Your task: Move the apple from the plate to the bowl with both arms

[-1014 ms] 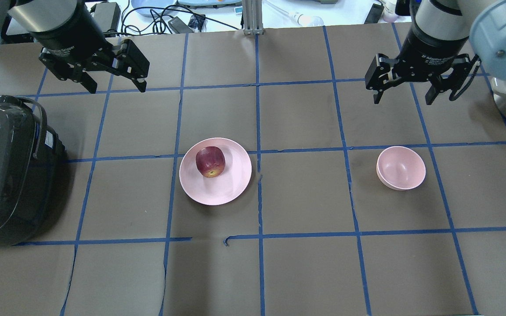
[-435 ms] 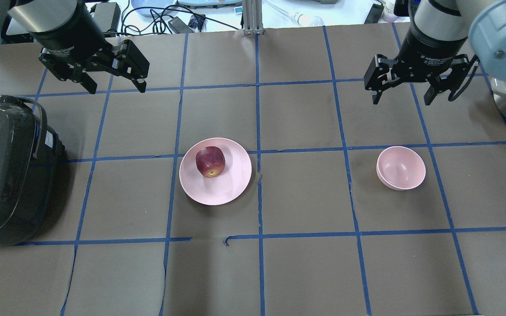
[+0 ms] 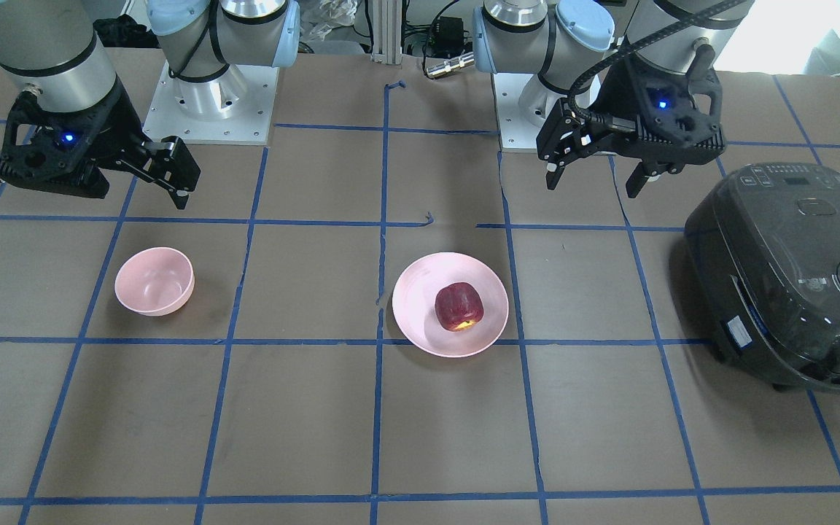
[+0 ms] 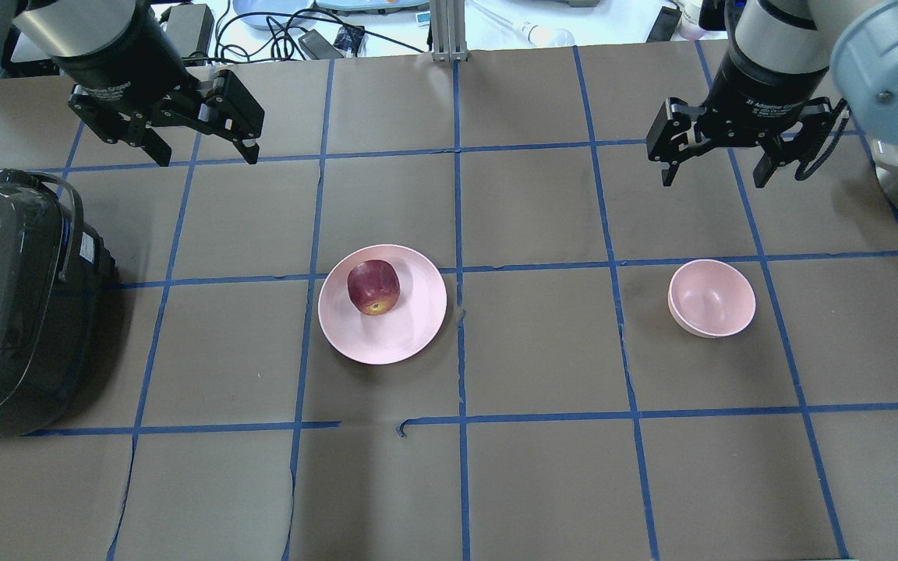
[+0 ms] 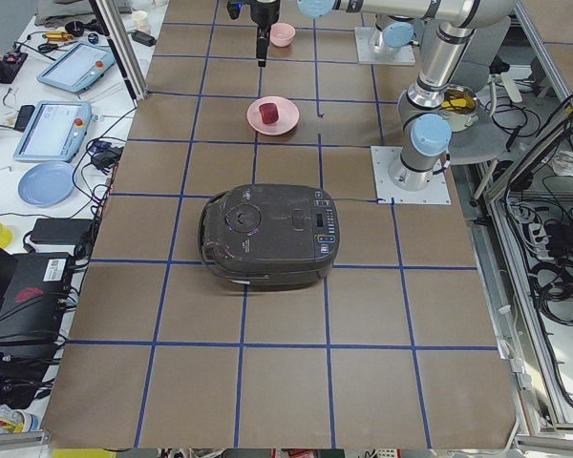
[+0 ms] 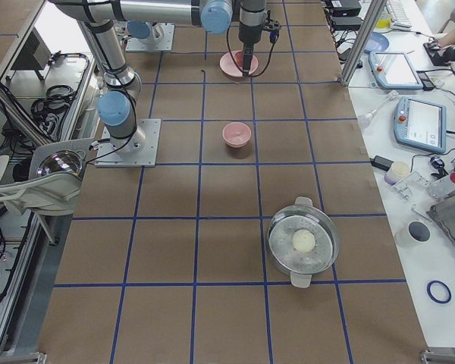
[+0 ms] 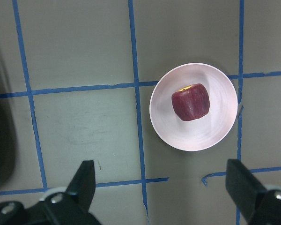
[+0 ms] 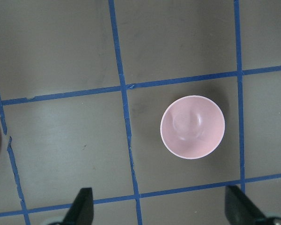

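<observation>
Task status: not started; no stage of the transfer is complete. The apple (image 4: 373, 287) rests on the plate (image 4: 406, 336), slightly off-centre toward the rim farther from the overhead camera, with its yellow patch facing that camera. The plate stands near the middle of the bench (image 4: 542, 475). The bowl (image 4: 712, 298) stands upright and empty, well apart from the plate on the robot's right side. The left tool (image 4: 207, 158) hangs above the bench beyond the plate and toward the robot's left, fingers spread wide and holding nothing; its wrist view shows the plate and apple ahead of the two separated fingertips. The right tool (image 4: 714, 179) hangs above the bench beyond the bowl, fingers likewise spread and empty; its wrist view shows the bowl interior bare. Neither tool touches any task item. A dark rice cooker (image 4: 5, 304) stands well in from the bench edge on the robot's left, well apart from the plate. Remaining work, as judged from this layout: bring the left tool down over the apple, close on it and lift it clear of the plate; pass it across, most likely to the right tool, since both arms are specified; then lower it into the bowl and release
</observation>
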Available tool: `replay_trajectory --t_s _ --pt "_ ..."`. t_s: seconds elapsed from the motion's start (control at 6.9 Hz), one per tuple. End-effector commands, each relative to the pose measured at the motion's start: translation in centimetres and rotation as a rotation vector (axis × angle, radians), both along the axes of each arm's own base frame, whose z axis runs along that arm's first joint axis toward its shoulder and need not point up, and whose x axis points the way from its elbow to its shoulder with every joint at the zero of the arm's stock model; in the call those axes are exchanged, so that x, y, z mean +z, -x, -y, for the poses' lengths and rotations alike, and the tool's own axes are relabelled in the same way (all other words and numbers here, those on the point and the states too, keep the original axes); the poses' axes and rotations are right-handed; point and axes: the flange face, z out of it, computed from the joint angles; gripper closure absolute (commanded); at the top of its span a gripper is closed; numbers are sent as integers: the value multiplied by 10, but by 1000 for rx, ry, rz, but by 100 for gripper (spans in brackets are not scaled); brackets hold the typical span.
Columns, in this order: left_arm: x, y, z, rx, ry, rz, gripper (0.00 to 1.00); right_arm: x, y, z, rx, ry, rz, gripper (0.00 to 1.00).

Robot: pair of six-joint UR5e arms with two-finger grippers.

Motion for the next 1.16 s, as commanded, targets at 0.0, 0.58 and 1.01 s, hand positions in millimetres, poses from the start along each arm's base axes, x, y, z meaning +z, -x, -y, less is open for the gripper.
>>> replay_trajectory --t_s 0.0,0.58,1.01 --pt "-1 0 1 0 0 -4 0 0 1 0 0 -1 -6 0" --pt "-5 -2 3 -4 -8 42 0 0 0 0 0 0 -5 0" --pt "-57 31 11 246 -115 40 0 -11 5 9 0 -12 -4 0"
